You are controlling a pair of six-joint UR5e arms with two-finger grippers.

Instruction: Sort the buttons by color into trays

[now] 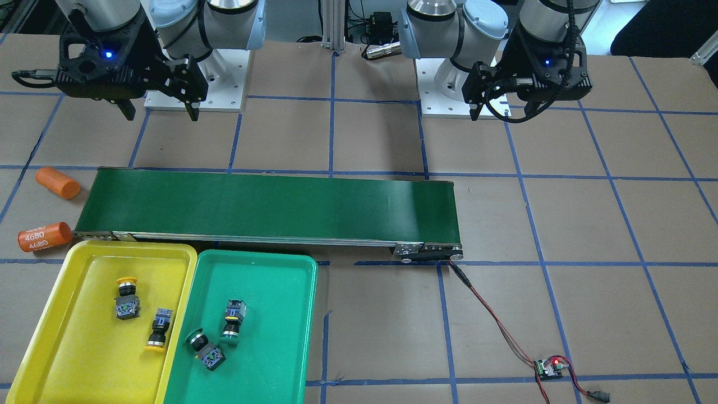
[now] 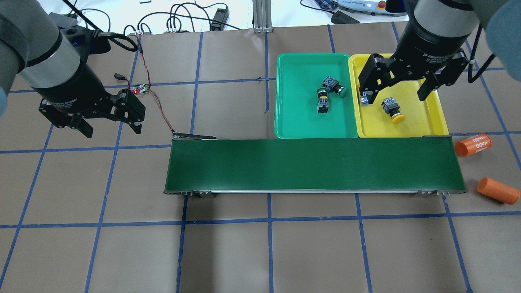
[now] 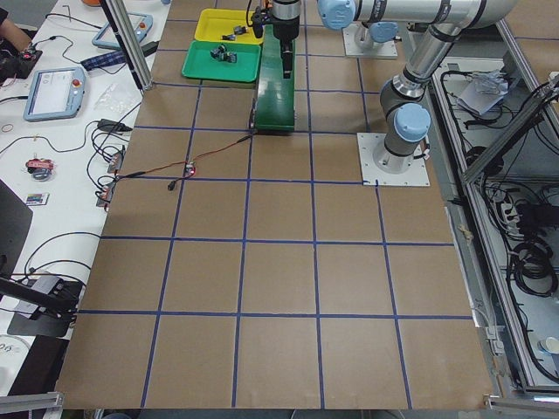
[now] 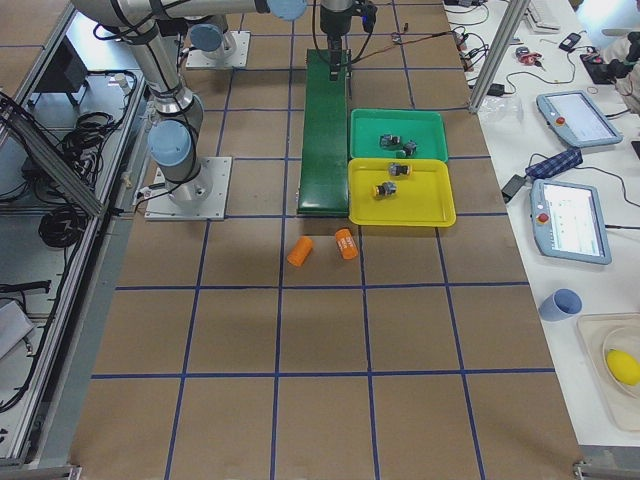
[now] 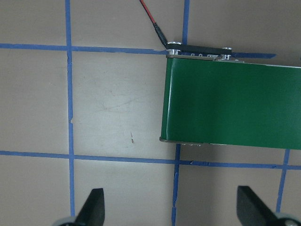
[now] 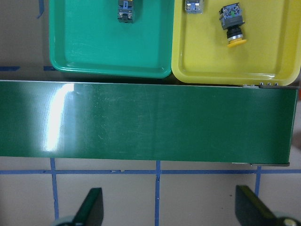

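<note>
Four buttons sorted, each in the tray of its own colour; both grippers idle.
We find the two yellow-capped buttons (image 1: 127,300) lying in the yellow tray (image 1: 84,264) and the two green-capped buttons (image 1: 232,321) in the green tray (image 1: 255,256), with none on the conveyor belt (image 1: 269,205). The left gripper (image 2: 112,130) and right gripper (image 1: 161,115) hang with jaws spread wide, holding nothing. We judge that no pick is left, and the next move calls only for parking the arms.

Glossy plastic trays (image 1: 255,264); belt (image 6: 150,122) smooth, slight sheen; table (image 2: 260,244) matt brown paper.
</note>
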